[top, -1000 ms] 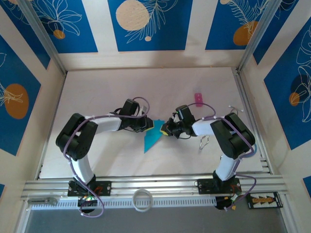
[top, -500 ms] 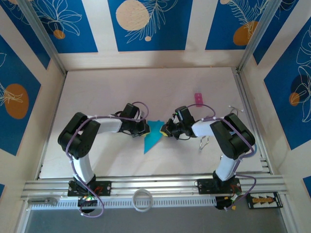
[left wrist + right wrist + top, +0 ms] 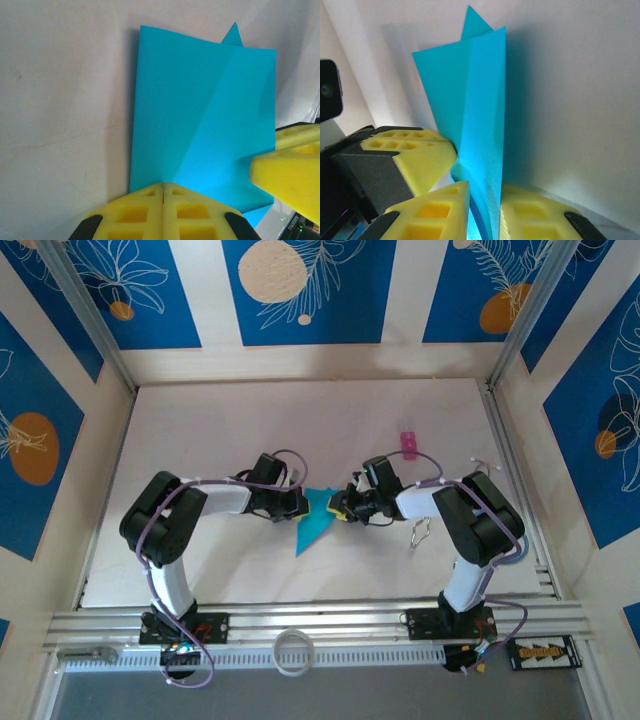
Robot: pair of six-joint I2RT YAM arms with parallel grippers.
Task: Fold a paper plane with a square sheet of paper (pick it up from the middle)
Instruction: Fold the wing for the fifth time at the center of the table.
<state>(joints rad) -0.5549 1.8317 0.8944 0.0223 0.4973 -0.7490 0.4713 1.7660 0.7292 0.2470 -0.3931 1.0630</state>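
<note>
Right end effector (image 3: 484,200): partly open around the square sheet of paper (image 3: 480,100). Its yellow fingers (image 3: 432,207) stand either side of a raised flap, and the blue sheet rises upright from between them with a gap showing. The fingers are at the flap's lower edge, beside the crease.

Left end effector (image 3: 163,189): jaws pressed together, seam shut. The tips sit at the near edge of the paper, which lies flat ahead of them. Whether that edge is pinched between the jaws or merely touched, I cannot tell.

Location of the work: the paper lies mid-desk (image 3: 230,430), between the two arms. It is already a creased, pointed shape, its tip aimed toward the arm bases. A diagonal crease runs across the flat part, and a small corner pokes out past the far edge.

Step in hand, as judged: a fold partway through. One flap is raised off the desk between the right arm's fingers while the left arm stands at the opposite edge.

Next move, as judged: carry the raised flap over along the crease and press it flat, with the left side keeping the sheet from sliding. The paper is thin, so a hard pull would likely drag or buckle it.
</note>
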